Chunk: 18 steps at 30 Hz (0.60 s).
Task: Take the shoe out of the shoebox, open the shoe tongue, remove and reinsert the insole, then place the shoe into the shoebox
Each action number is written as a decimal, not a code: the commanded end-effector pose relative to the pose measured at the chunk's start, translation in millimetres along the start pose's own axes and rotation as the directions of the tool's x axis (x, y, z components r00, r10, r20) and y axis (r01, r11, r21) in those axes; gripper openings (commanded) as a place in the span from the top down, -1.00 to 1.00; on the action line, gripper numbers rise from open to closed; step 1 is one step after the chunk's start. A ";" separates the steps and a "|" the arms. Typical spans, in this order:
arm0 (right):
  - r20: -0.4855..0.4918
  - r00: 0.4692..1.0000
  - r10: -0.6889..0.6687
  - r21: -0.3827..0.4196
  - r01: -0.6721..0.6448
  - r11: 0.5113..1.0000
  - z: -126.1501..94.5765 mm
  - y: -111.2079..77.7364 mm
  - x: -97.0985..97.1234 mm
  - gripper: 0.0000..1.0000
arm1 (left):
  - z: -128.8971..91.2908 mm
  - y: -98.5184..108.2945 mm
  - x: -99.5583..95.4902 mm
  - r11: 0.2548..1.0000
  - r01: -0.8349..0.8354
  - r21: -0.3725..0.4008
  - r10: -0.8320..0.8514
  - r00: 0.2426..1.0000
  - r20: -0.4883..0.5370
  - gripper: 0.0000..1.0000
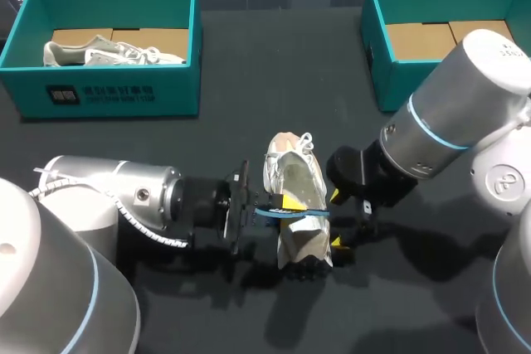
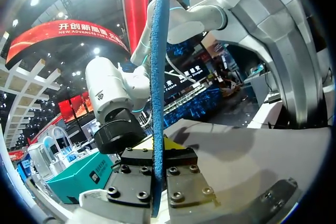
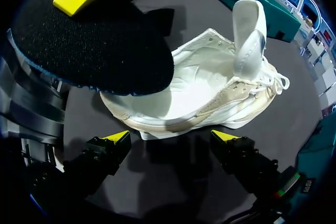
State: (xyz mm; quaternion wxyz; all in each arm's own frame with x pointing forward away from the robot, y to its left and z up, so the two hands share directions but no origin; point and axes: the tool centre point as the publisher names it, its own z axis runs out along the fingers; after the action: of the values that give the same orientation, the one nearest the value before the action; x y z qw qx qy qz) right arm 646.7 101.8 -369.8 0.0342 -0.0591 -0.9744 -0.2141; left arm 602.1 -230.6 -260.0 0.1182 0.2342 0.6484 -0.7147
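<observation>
I am holding the insole (image 1: pixel 292 212) in my left pincer (image 1: pixel 280 205), which is clamped narrow on it from both sides. In the left wrist view the insole (image 2: pixel 159 77) is standing edge-on between the fingers (image 2: pixel 137 178), its blue rim running straight out ahead of my left pincer (image 2: pixel 158 153). The insole is hanging over the heel end of the shoe (image 1: pixel 294 184). The shoe is sitting out of any box, on the table (image 1: pixel 274 64) around its middle, somewhat toward the front edge.

My right pincer (image 1: pixel 337 218) is waiting just beside the shoe with its fingers spread wide and gripping nothing. In the right wrist view the white shoe (image 3: pixel 210 90) is lying just ahead of my right pincer (image 3: pixel 172 139). Its tongue (image 3: pixel 247 30) is sticking up, leaving the mouth open. The dark face of the insole (image 3: pixel 94 51) is covering the heel.

The back-left shoebox (image 1: pixel 116 93) is standing at the table's back left corner with a second shoe (image 1: pixel 112 54) lying inside it. The back-right shoebox (image 1: pixel 377 55) is standing at the back right corner.
</observation>
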 end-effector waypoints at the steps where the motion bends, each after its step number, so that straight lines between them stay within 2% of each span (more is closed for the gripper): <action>1: 0.000 1.000 0.000 0.006 0.000 1.000 1.9 2.1 -0.5 -1.00 | 1.2 -0.8 1.4 1.000 -0.001 -0.003 0.001 1.000 0.003 1.00; 8: 0.000 1.000 0.000 0.006 0.000 1.000 1.9 2.1 -0.5 -1.00 | 3.9 -0.3 2.4 1.000 -0.003 0.002 0.003 1.000 -0.003 1.00; 18: 0.000 1.000 0.000 0.006 0.000 1.000 1.9 2.1 -0.5 -1.00 | 13.4 18.5 0.6 1.000 0.003 0.011 -0.003 1.000 0.002 1.00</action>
State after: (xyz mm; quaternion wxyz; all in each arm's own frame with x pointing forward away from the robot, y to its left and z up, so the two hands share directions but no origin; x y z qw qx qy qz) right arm 647.8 103.9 -369.9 0.0347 -0.0591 -0.9749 -0.2117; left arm 604.2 -237.1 -269.5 0.1161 0.2332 0.6480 -0.7157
